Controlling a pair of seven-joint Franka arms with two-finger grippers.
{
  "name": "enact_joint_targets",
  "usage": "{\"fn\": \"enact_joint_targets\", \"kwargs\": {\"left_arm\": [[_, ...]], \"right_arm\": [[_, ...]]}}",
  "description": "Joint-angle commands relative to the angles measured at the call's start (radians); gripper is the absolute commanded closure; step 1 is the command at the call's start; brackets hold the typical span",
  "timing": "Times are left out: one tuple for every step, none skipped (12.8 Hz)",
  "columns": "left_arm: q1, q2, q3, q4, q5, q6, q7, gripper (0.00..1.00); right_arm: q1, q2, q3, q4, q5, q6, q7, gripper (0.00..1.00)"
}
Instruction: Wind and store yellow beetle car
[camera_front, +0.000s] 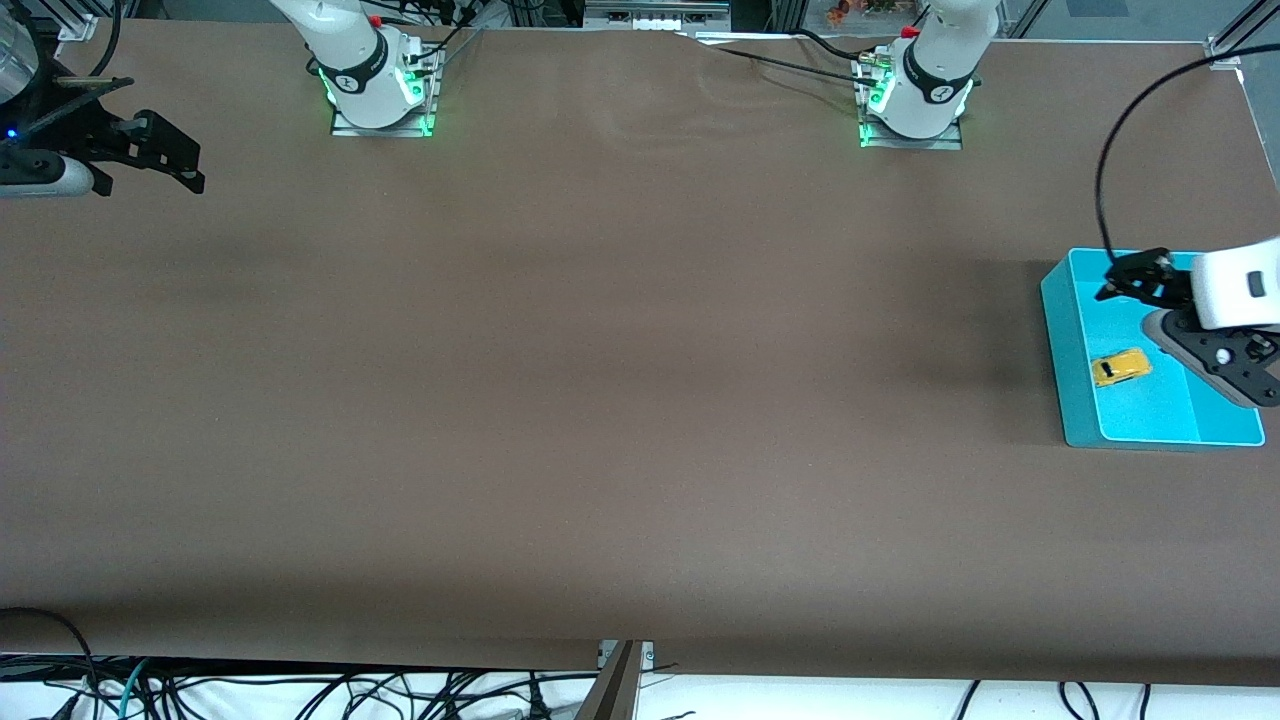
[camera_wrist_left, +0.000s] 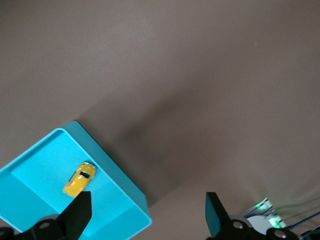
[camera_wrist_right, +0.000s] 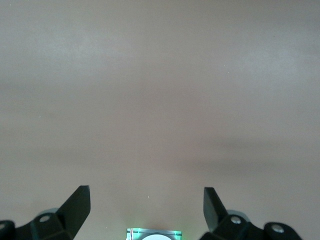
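Note:
The yellow beetle car (camera_front: 1119, 368) (camera_wrist_left: 79, 179) lies on the floor of a teal bin (camera_front: 1062, 340) (camera_wrist_left: 122, 187) at the left arm's end of the table. My left gripper (camera_front: 1150, 315) (camera_wrist_left: 147, 200) hangs over the bin, above the car and not touching it. It is open with nothing between its fingers. In the left wrist view one finger (camera_wrist_left: 80, 210) shows over the bin's floor just beside the car. My right gripper (camera_front: 178, 160) (camera_wrist_right: 146, 192) waits over bare table at the right arm's end, open and empty.
The brown table top (camera_front: 620, 380) stretches between the two arms. The arm bases (camera_front: 380, 90) (camera_front: 915, 100) stand along the edge farthest from the front camera. Cables hang below the nearest edge.

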Motion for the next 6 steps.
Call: {"fn": "enact_joint_targets", "kwargs": {"left_arm": [[-0.145,-0.058,0.106,0.012,-0.018,0.017,-0.088,0.00],[-0.255,-0.100,0.217,-0.001,-0.033,0.046,-0.095,0.00],[-0.335,-0.140,0.323,-0.026,-0.074,0.070,-0.161,0.00],[-0.399,-0.181,0.409,-0.068,-0.132,0.115,-0.290,0.00],[-0.450,-0.227,0.479,-0.128,-0.177,0.167,-0.419,0.00],[-0.492,-0.282,0.521,-0.203,-0.194,0.211,-0.489,0.00]], "right_arm": [[-0.002,0.008,-0.001,0.027,0.012,-0.023,0.013,0.00],[-0.002,0.008,-0.001,0.027,0.012,-0.023,0.013,0.00],[-0.002,0.008,-0.001,0.027,0.012,-0.023,0.013,0.00],[-0.002,0.008,0.001,0.027,0.013,-0.023,0.013,0.00],[-0.002,0.008,-0.001,0.027,0.013,-0.021,0.013,0.00],[-0.002,0.008,-0.001,0.027,0.015,-0.021,0.013,0.00]]}}
